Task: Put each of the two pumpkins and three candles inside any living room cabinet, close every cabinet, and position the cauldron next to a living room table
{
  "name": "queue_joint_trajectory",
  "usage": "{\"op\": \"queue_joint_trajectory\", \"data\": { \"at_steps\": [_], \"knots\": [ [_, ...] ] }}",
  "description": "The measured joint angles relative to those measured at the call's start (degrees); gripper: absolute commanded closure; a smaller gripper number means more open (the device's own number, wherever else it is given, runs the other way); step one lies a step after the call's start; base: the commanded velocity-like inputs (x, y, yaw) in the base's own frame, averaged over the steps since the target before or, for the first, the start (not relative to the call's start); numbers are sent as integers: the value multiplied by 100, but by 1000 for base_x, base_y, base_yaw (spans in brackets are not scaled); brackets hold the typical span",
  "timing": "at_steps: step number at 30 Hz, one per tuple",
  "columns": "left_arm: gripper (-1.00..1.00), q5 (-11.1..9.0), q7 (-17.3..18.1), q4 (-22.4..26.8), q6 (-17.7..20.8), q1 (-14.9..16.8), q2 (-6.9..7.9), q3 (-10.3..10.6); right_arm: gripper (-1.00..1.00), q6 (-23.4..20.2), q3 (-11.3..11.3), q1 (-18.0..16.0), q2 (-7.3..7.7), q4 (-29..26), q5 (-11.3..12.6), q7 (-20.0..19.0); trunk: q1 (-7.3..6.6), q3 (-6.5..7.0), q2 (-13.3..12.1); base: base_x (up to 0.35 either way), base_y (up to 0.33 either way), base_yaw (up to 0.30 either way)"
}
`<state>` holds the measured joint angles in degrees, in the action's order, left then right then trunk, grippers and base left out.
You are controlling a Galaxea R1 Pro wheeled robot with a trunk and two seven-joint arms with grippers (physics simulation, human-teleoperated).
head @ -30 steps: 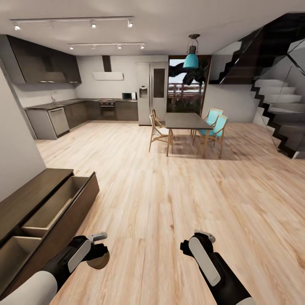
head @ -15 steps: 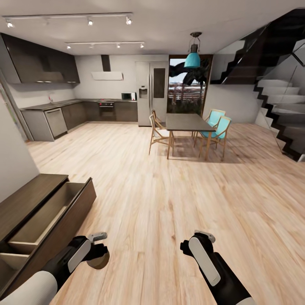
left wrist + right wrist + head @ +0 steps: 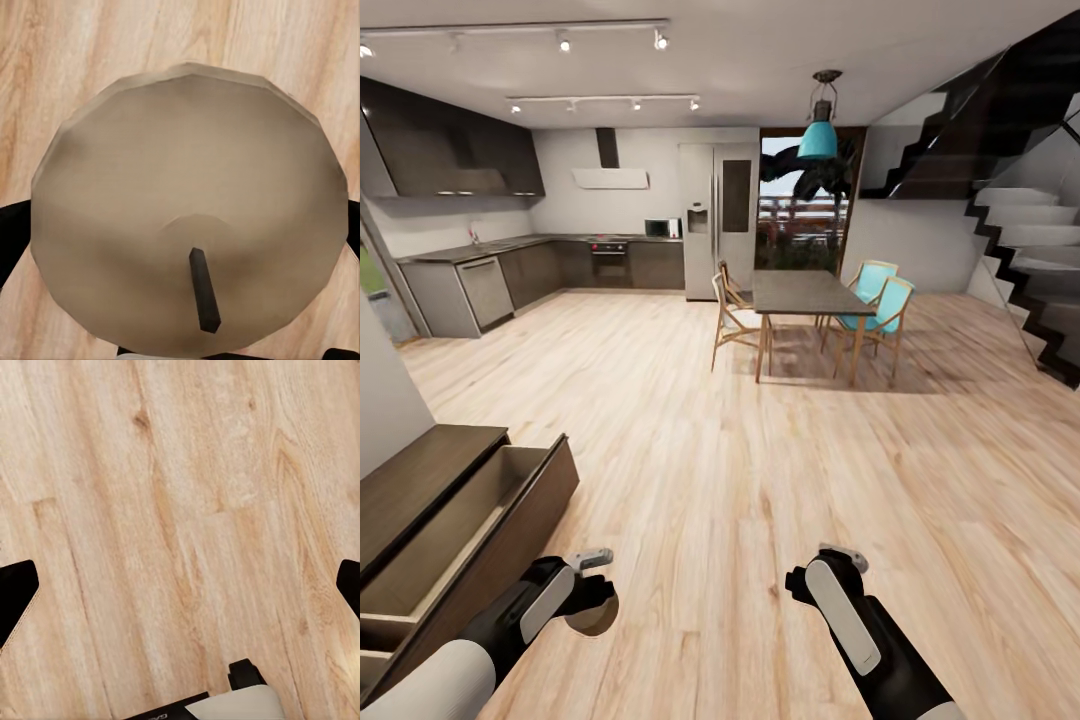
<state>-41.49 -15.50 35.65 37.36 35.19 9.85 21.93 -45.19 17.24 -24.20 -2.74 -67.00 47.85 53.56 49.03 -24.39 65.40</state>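
The left claw is closed on a candle, a stubby grey-beige cylinder whose round top and short dark wick face the left wrist camera, with black fingertips pressed against its sides; in the head view the candle hangs just under the claw, above bare wood floor. The right claw is spread wide with nothing between its black fingertips, only floor planks below. Just beside the left arm, the long dark-brown cabinet runs along the wall with its drawers pulled open. Well beyond, a dining table stands with wooden and teal chairs, under a teal pendant lamp. The kitchen's grey cupboards and refrigerator line the far wall, and a staircase rises at the right.
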Motion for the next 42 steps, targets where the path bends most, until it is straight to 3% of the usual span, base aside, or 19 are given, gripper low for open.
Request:
{"op": "queue_joint_trajectory", "data": {
  "at_steps": [42],
  "knots": [
    [100, 8, 1, 0, -1, 0, 0, -8, -100, 0, 0, 0, 0, 0, 0, 1, 0, 0, 0, 333, -60, 0]
  ]
}}
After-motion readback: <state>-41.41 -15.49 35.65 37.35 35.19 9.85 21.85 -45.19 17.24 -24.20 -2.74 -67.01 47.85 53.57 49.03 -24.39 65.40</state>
